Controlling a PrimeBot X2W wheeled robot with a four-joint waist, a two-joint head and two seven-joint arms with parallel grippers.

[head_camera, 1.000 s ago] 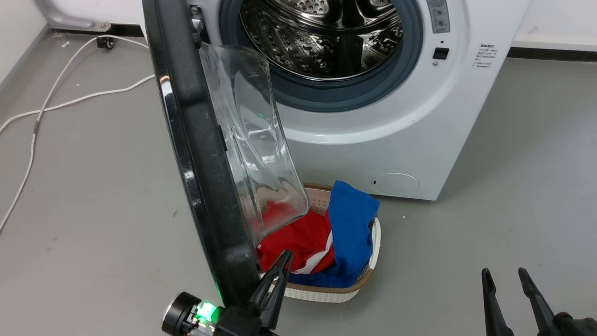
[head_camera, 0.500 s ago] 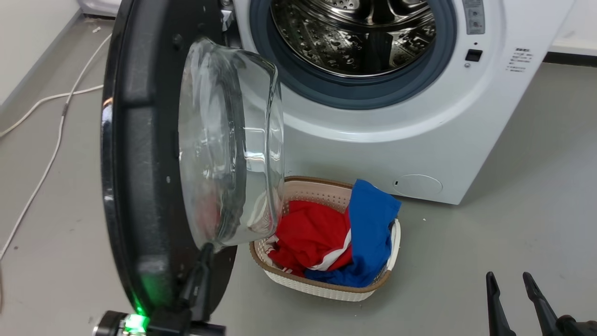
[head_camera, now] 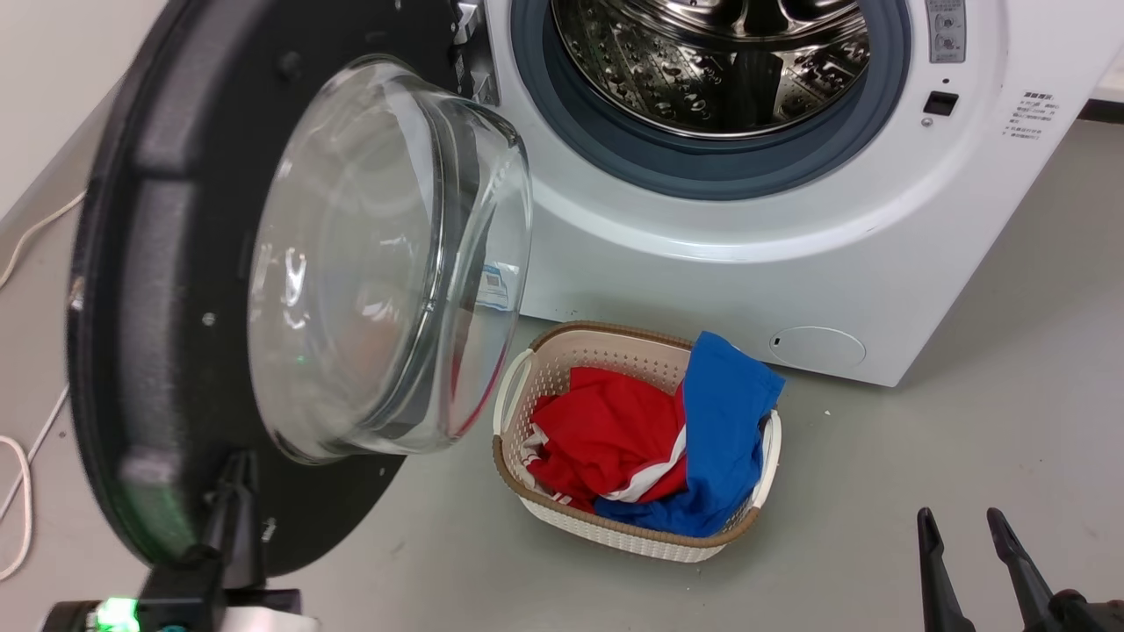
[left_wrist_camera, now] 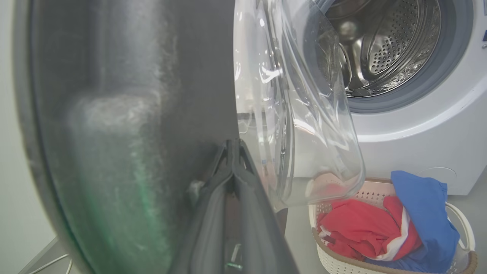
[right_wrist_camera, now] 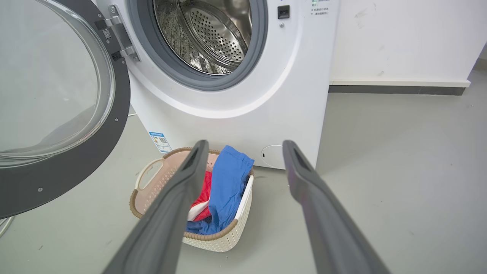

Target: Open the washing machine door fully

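Observation:
The white washing machine (head_camera: 702,254) stands with its steel drum (head_camera: 702,61) exposed. Its door (head_camera: 158,263), a black disc with a bulging clear glass bowl (head_camera: 369,263), is swung far out to the left on its hinge. My left gripper (head_camera: 237,461) is shut with nothing between its fingers, and its tips rest against the door's black inner face below the bowl. In the left wrist view the shut left gripper (left_wrist_camera: 232,142) touches the door (left_wrist_camera: 114,114). My right gripper (head_camera: 959,518) stays open over the floor at the lower right, away from the machine. The right wrist view has the open right gripper (right_wrist_camera: 245,144) facing the machine (right_wrist_camera: 236,114) and the door (right_wrist_camera: 87,163).
A beige laundry basket (head_camera: 562,351) holding red and blue clothes sits on the grey floor before the machine, just right of the door's lower edge. A white cable (head_camera: 18,491) lies on the floor at the far left. A wall runs behind on the right (right_wrist_camera: 399,38).
The door has swung further open to the left, and my left gripper has gone left with it against its inner face. The head camera has turned. The right gripper holds still.

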